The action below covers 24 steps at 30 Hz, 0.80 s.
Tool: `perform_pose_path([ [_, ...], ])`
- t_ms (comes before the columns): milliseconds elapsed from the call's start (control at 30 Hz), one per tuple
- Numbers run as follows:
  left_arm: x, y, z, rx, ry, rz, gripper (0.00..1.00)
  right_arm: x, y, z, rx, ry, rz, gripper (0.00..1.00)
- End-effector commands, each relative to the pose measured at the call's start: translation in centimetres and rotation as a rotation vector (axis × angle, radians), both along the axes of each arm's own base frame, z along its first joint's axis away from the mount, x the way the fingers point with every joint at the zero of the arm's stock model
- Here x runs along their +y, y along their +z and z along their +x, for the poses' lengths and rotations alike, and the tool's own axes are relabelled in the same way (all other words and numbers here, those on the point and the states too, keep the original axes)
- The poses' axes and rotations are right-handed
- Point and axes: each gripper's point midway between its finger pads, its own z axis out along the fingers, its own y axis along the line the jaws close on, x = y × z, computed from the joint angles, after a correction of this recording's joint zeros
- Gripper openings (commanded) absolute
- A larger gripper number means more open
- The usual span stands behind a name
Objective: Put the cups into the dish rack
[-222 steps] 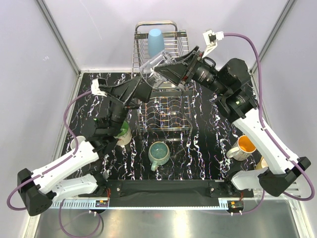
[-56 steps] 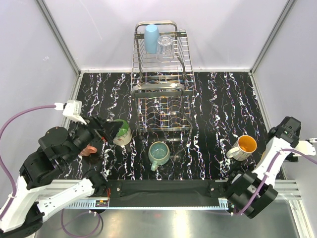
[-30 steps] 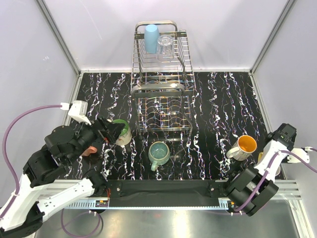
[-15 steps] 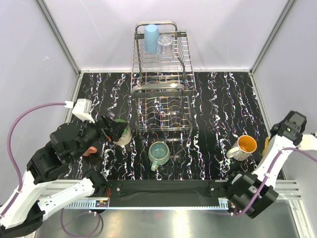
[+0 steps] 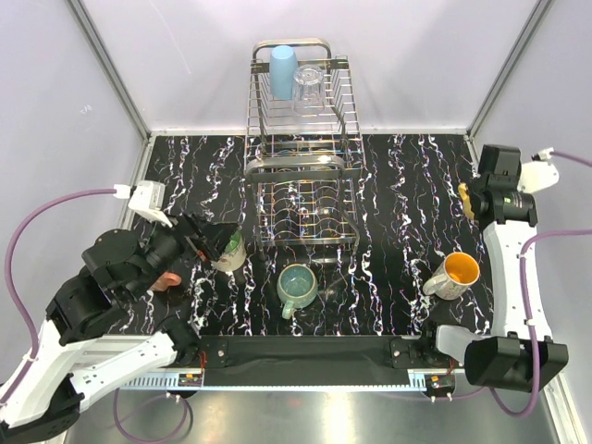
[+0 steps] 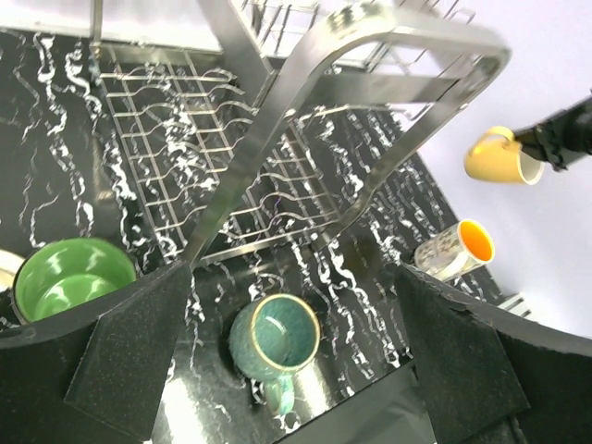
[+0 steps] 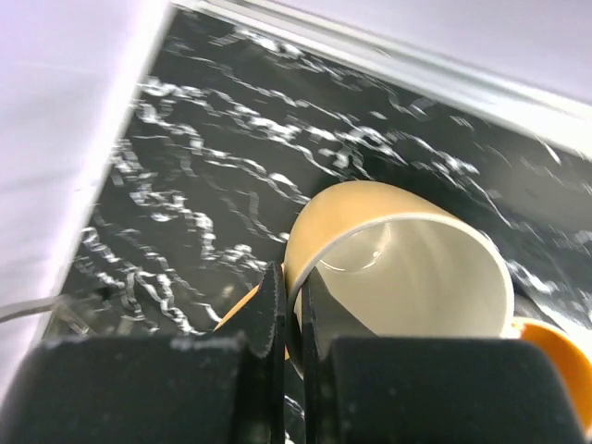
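The dish rack (image 5: 301, 157) stands at the back middle, with a light blue tumbler (image 5: 282, 70) and a clear glass (image 5: 308, 87) upside down in its upper shelf. My right gripper (image 7: 289, 294) is shut on the rim of a yellow mug (image 7: 398, 264), held in the air at the right (image 6: 498, 155). My left gripper (image 6: 296, 370) is open and hangs above the table left of the rack, with nothing between its fingers. The cream mug with a green inside (image 5: 228, 249) stands to the left of the rack. A mug with an orange inside (image 5: 453, 274) stands at the right.
A salmon-pink cup (image 5: 169, 280) shows partly under my left arm. The rack's lower plate tier (image 6: 213, 166) lies just beyond the teal mug. Grey walls close in on the left, right and back of the black marbled table (image 5: 407, 185).
My right arm has come down from over the rack to the right edge, now holding the yellow mug. The left arm has moved down and a little to the left and stays open.
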Motion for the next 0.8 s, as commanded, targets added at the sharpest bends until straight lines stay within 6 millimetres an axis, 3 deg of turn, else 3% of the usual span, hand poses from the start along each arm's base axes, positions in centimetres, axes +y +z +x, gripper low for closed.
perform_pose_path([
  [0, -1.0, 3.4, 0.0, -0.069, -0.042, -0.059, 0.99, -1.2, 7.3, 2.4, -0.178, -0.011, -0.162, 0.0],
  [100, -1.9, 4.4, 0.3, -0.068, -0.066, -0.073, 0.99, 1.3, 9.9, 4.5, -0.26, 0.176, -0.188, 0.0],
  [200, -2.9, 5.9, 0.5, -0.082, -0.09, -0.102, 0.99, 5.5, 13.2, 6.0, -0.373, 0.455, -0.214, 0.0],
  [233, -3.0, 6.8, 0.3, -0.096, -0.102, -0.119, 0.99, 6.9, 15.0, 6.5, -0.452, 0.541, -0.228, 0.0],
  [267, -3.2, 7.3, 0.3, -0.102, -0.109, -0.131, 0.99, 10.3, 16.1, 6.5, -0.513, 0.723, -0.191, 0.0],
  [300, -3.7, 7.6, 0.6, -0.098, -0.115, -0.134, 0.99, 12.1, 17.8, 6.1, -0.573, 0.818, -0.186, 0.0],
  [333, -3.7, 9.3, 0.0, -0.12, -0.138, -0.159, 0.99, 15.2, 19.5, 5.4, -0.657, 0.983, -0.163, 0.0],
  [400, -4.5, 10.8, 0.2, -0.121, -0.156, -0.189, 0.99, 18.0, 21.9, 4.3, -0.744, 1.113, -0.136, 0.0],
  [433, -4.2, 12.6, -0.1, -0.139, -0.155, -0.229, 0.99, 19.3, 23.0, 3.7, -0.787, 1.173, -0.105, 0.0],
  [600, -5.9, 17.0, 0.4, -0.082, -0.168, -0.418, 0.99, 23.4, 28.9, 0.9, -0.946, 1.337, -0.149, 0.0],
  [633, -6.4, 18.4, -0.3, -0.083, -0.211, -0.449, 0.99, 24.2, 30.3, 0.1, -1.0, 1.375, -0.177, 0.0],
  [767, -10.9, 19.1, 0.5, 0.046, -0.325, -0.545, 0.98, 27.5, 33.0, -3.8, -1.154, 1.609, -0.292, 0.0],
])
